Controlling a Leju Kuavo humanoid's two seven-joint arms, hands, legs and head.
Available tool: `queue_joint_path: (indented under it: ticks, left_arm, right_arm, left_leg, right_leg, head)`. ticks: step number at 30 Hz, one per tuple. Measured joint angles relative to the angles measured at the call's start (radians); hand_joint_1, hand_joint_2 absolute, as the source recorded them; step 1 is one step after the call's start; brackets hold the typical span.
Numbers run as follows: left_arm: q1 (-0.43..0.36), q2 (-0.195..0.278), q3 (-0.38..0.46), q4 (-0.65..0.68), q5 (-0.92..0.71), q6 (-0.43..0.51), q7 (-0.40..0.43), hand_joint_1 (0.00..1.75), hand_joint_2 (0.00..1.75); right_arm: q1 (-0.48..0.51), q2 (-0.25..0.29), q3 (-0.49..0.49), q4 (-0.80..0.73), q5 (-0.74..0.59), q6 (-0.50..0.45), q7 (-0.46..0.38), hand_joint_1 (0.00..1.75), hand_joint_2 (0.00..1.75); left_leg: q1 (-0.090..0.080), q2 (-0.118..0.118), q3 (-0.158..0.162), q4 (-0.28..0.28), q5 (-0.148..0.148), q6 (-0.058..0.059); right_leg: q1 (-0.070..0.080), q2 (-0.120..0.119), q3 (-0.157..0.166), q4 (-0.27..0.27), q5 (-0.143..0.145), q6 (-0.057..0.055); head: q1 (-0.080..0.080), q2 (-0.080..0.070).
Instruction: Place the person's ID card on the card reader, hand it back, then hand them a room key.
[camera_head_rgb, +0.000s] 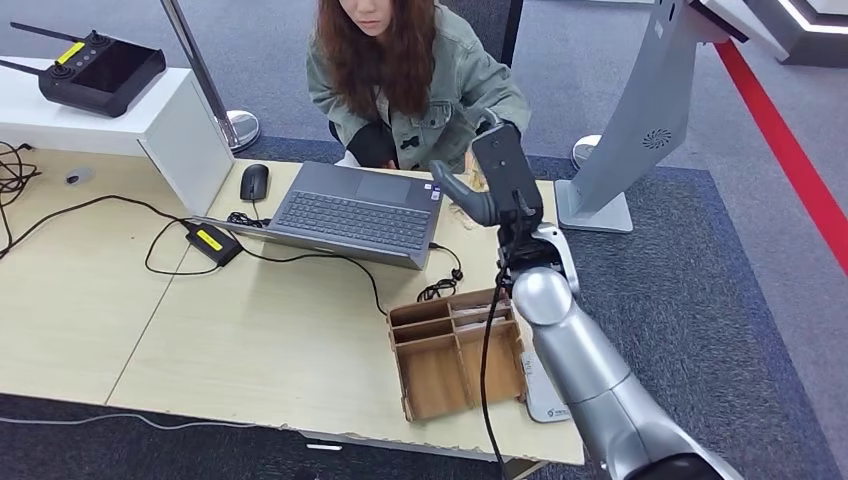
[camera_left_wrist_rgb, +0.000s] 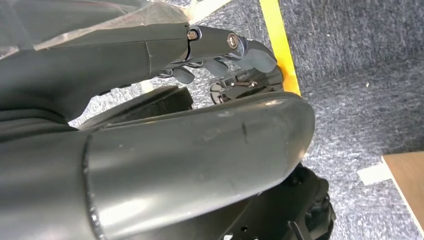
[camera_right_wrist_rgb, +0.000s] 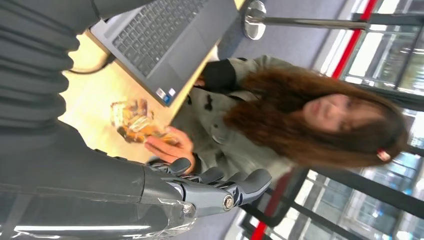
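My right hand (camera_head_rgb: 492, 182) is raised over the table's far right corner, in front of the seated person (camera_head_rgb: 405, 70). In the right wrist view its fingers (camera_right_wrist_rgb: 220, 184) are spread and hold nothing. Just beyond them the person's hand (camera_right_wrist_rgb: 169, 146) holds a clear plastic packet with orange contents above the table. A white card reader (camera_head_rgb: 545, 397) lies at the near right edge, partly hidden by my right arm. My left hand (camera_left_wrist_rgb: 220, 50) hangs over the carpet with its fingers loosely apart and nothing in them.
A wooden compartment tray (camera_head_rgb: 455, 352) stands left of the reader. An open laptop (camera_head_rgb: 355, 212), a mouse (camera_head_rgb: 254, 182), a power brick (camera_head_rgb: 213, 242) and trailing cables lie on the table (camera_head_rgb: 250, 340). A white box (camera_head_rgb: 150, 110) with a controller (camera_head_rgb: 95, 70) stands at the far left.
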Motion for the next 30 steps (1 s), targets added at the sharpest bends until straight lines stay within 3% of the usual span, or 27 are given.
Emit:
queue_joint_path:
  ticks: [4,8,13,18,23,30]
  left_arm:
    - [0.01,0.003,0.009,0.0,0.002,0.013,-0.013,0.0,0.0]
    - [0.017,0.006,0.027,0.0,0.004,0.021,-0.021,0.0,0.0]
    - [0.021,0.011,0.048,0.0,0.005,0.032,-0.024,0.0,0.0]
    - [0.024,0.014,0.071,0.0,0.006,0.033,-0.024,0.0,0.0]
    - [0.024,0.016,0.09,0.0,0.005,0.033,-0.021,0.0,0.0]
    - [0.021,0.02,0.115,0.0,0.005,0.039,-0.021,0.0,0.0]
  right_arm:
    - [0.102,-0.082,-0.03,-0.232,-0.001,-0.001,0.027,0.0,0.0]
    - [0.259,-0.159,-0.1,-0.422,-0.039,-0.012,0.006,0.0,1.75]
    - [0.453,-0.214,-0.214,-0.494,-0.206,-0.004,-0.114,0.0,1.75]
    - [0.583,-0.225,-0.313,-0.41,-0.363,0.043,-0.27,0.0,1.75]
    - [0.63,-0.21,-0.349,-0.293,-0.426,0.088,-0.362,0.0,1.75]
    - [0.65,-0.149,-0.354,-0.109,-0.493,0.132,-0.476,0.0,1.75]
  left_leg:
    - [0.0,0.0,0.001,0.0,-0.001,0.001]
    - [0.0,0.0,0.001,0.0,-0.002,0.001]
    - [0.0,0.0,0.001,0.0,-0.003,0.002]
    - [0.0,-0.001,0.001,0.0,-0.003,0.002]
    - [0.0,0.0,0.001,-0.001,-0.003,0.001]
    - [0.001,0.0,0.001,-0.001,-0.003,0.001]
  right_leg:
    - [0.0,0.0,0.001,-0.001,-0.001,0.001]
    - [0.0,0.0,0.002,-0.002,-0.001,0.001]
    - [0.0,0.0,0.003,-0.002,-0.001,0.002]
    - [0.0,0.0,0.003,-0.002,-0.002,0.002]
    - [0.0,0.0,0.003,-0.002,-0.002,0.001]
    - [0.001,0.0,0.003,-0.001,-0.002,0.001]
  head:
    - [0.0,0.0]
    - [0.0,0.0]
    - [0.0,0.0]
    - [0.0,0.0]
    - [0.0,0.0]
    - [0.0,0.0]
